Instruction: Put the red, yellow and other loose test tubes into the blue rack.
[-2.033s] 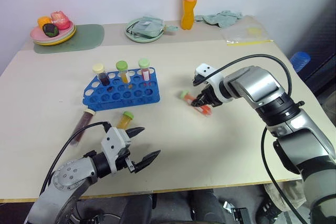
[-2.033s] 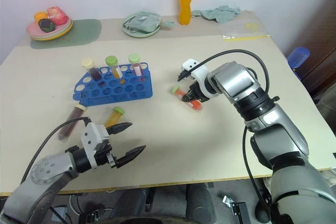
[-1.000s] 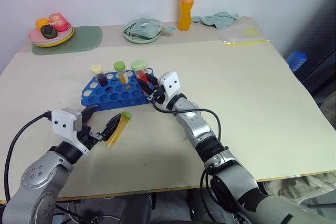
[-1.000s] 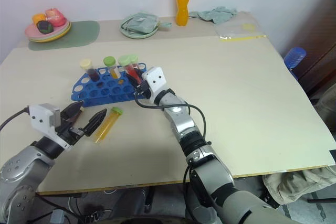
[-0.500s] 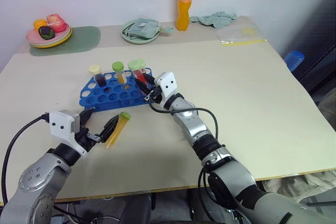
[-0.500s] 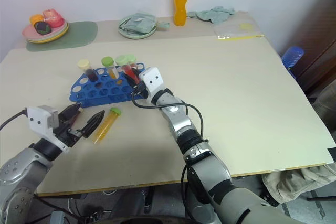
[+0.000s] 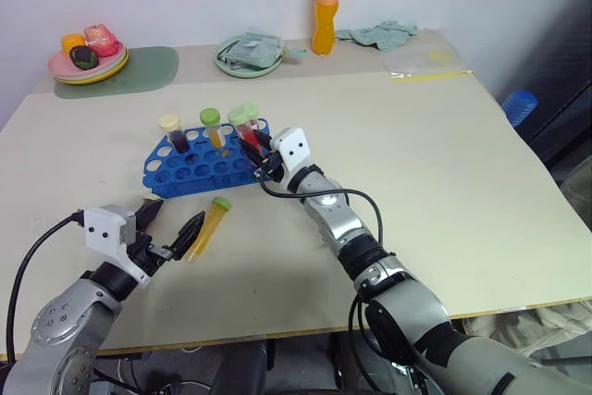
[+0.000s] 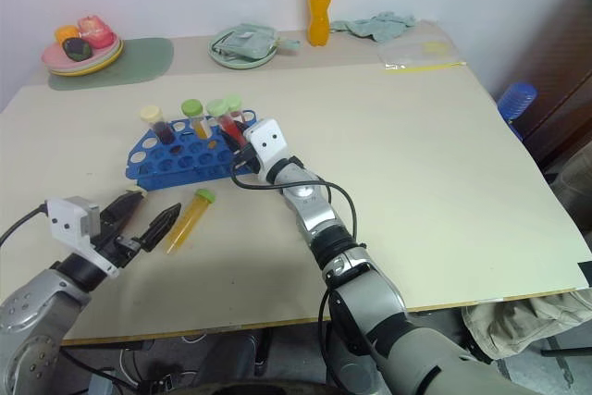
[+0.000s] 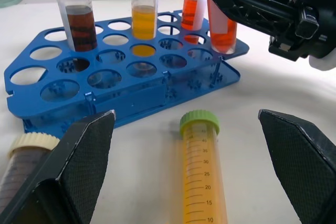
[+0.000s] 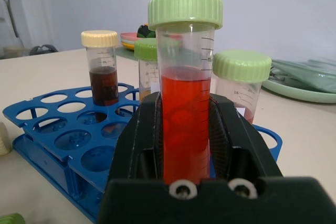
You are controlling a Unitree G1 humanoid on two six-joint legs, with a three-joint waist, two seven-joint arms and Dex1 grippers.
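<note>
the right gripper (image 10: 186, 145) has its fingers closed on a red tube (image 10: 185, 103) with a green cap, held upright over the right end of the blue rack (image 7: 199, 168), which sits on the tabletop (image 7: 444, 164). three tubes stand in the rack's back row: a dark one with a cream cap (image 9: 76, 17), a yellow one with a green cap (image 9: 144, 11), and a red-orange one (image 9: 193, 3) just beside the held tube (whether the held tube's bottom has entered a hole i cannot tell). the left gripper (image 7: 171, 224) hovers low over the tabletop in front of the rack, fingers wide open and holding nothing. a loose yellow tube (image 7: 210, 226) with a green cap lies flat between those open fingers in the left wrist view, cap toward the rack. another loose tube (image 9: 23, 166) with dark liquid and a cream cap lies beside the left finger, near the rack's left end. at the back of the tabletop are a plate of fruit (image 7: 88, 55), a green dish (image 7: 248, 53), an orange bottle (image 7: 325, 6) and a cloth (image 7: 384, 34).
</note>
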